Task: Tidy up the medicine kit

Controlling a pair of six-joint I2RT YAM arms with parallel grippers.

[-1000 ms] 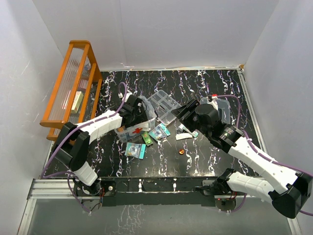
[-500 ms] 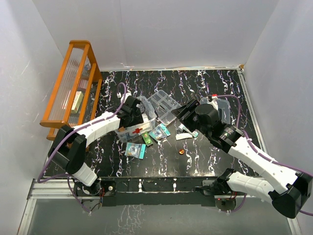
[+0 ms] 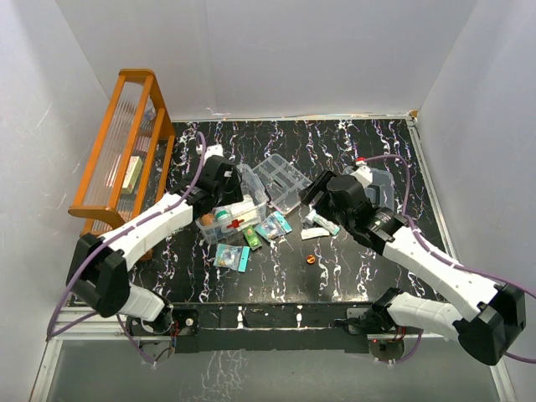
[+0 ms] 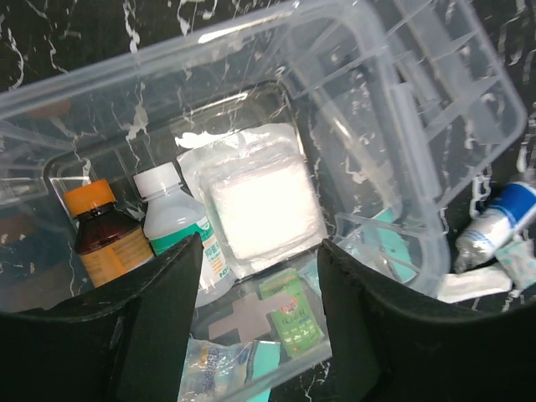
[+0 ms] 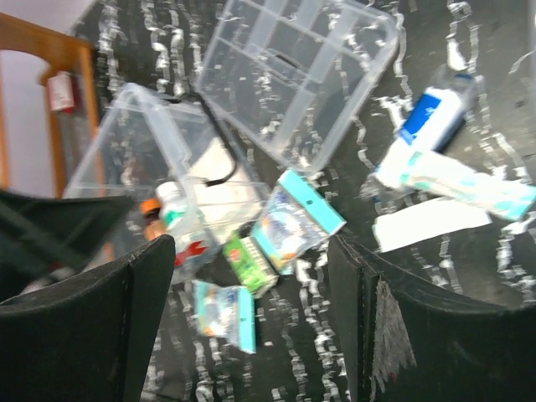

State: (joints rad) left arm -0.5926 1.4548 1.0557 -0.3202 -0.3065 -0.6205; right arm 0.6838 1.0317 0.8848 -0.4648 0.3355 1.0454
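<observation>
Hovering over the box (image 3: 243, 219), left of centre in the top view, the left gripper (image 4: 258, 251) has its fingers spread with nothing between them. Its wrist view shows the box directly below, holding an amber bottle (image 4: 105, 239), a white bottle (image 4: 172, 218) and a gauze pack (image 4: 264, 201). The tray (image 3: 280, 178) lies just beside the box, to its upper right. The right gripper (image 5: 251, 243), also spread and empty, hangs right of centre above loose sachets (image 5: 295, 219) and a tube (image 5: 431, 117). The lid (image 3: 387, 180) lies further right, partly hidden by that arm.
</observation>
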